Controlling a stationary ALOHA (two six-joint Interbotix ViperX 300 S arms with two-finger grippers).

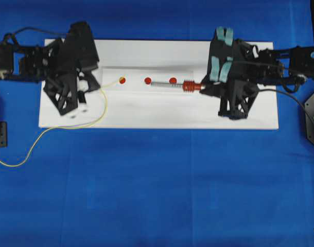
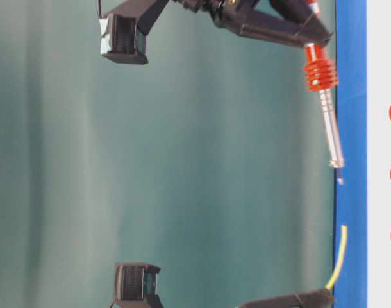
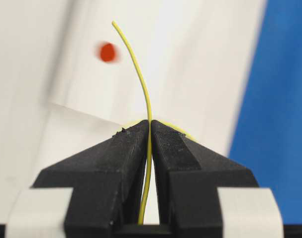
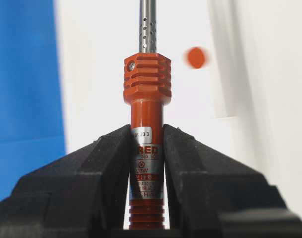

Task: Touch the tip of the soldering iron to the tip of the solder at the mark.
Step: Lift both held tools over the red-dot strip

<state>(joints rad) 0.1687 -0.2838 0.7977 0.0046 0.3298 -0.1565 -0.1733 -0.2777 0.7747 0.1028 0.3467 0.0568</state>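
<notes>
Already both grips are made: left hand (image 3: 150, 130) pinches the solder (image 3: 141, 74), right hand (image 4: 147, 144) clamps the soldering iron (image 4: 147, 99) by its red handle. Both tools hang over the white board (image 1: 157, 116) on the blue counter (image 1: 157, 190). Iron lies along the board's length, tip toward the left. Solder tip sits near the left red mark (image 1: 122, 80), pointing at the iron. Tips well apart; contact not yet made.
</notes>
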